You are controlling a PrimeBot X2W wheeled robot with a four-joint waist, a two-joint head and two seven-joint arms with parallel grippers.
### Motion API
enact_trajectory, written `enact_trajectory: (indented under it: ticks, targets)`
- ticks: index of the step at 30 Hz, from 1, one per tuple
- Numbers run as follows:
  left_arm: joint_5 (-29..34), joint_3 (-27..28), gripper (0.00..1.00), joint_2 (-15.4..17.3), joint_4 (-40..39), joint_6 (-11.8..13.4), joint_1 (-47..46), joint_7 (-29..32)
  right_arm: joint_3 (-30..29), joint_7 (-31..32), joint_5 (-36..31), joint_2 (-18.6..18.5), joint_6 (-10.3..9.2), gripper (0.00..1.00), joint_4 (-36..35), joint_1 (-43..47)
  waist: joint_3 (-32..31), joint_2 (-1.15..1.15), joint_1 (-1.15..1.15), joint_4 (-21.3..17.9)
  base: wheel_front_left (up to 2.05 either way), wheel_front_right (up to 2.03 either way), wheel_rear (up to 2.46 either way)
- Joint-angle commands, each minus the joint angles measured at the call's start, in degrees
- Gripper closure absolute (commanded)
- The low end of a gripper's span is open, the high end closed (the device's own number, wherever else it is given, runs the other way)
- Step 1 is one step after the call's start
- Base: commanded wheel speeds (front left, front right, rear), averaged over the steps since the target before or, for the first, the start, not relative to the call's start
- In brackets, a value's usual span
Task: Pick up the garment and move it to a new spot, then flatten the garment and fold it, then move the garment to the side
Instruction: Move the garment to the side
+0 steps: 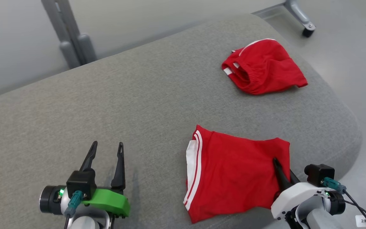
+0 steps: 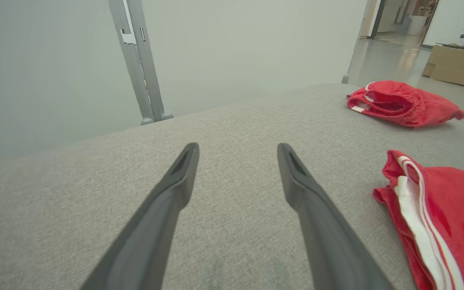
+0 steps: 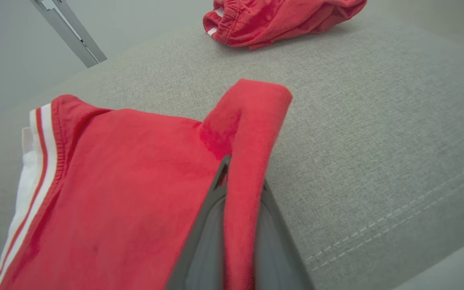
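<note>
As the head sees it, the right gripper pinches the red garment, near right. Left wrist: the left gripper has its fingers spread, empty. Right wrist: a thick fold is pinched; pulling shouldn't unfold it.

We see the left claw as two long, dark, tapering fingers on a bright green bracket, with a black camera block, a teal plug and a small green light. The right claw has the same dark fingers on a white shell, with its own black block, a teal plug and thin black cables.
</note>
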Motion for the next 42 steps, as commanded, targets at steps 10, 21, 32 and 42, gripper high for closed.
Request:
enact_trajectory:
  ticks: [10, 21, 32, 42]
  targets:
    - [2.9, -0.9, 0.00, 0.2, -0.4, -1.4, -4.2, 0.0, 5.8, -0.1, -3.2, -3.2, -0.08, 1.00, -2.1, -11.6, 9.7, 0.00, 0.00, -0.1, 0.00, 0.00, 0.00]
    - [5.2, -3.1, 0.00, 0.3, -1.4, -2.8, -9.7, 0.0, 1.2, -0.1, -4.7, -12.0, -0.08, 1.00, 3.5, -33.3, 19.7, 0.00, 0.00, 8.9, 0.00, 0.00, 0.00]
    - [5.6, -3.6, 0.00, 0.2, -1.9, -3.0, -11.5, 0.0, -13.4, -0.1, -10.9, -18.7, -0.08, 1.00, 11.8, -39.7, 22.2, 0.00, 0.00, 11.6, 0.00, 0.00, 0.00]
    - [5.9, -3.3, 0.00, 1.0, -2.2, -2.7, -11.5, 0.0, -27.7, -0.1, -24.5, -21.2, -0.09, 0.00, 21.0, -39.6, 22.7, 0.00, 0.00, 11.9, 0.00, 0.00, 0.00]
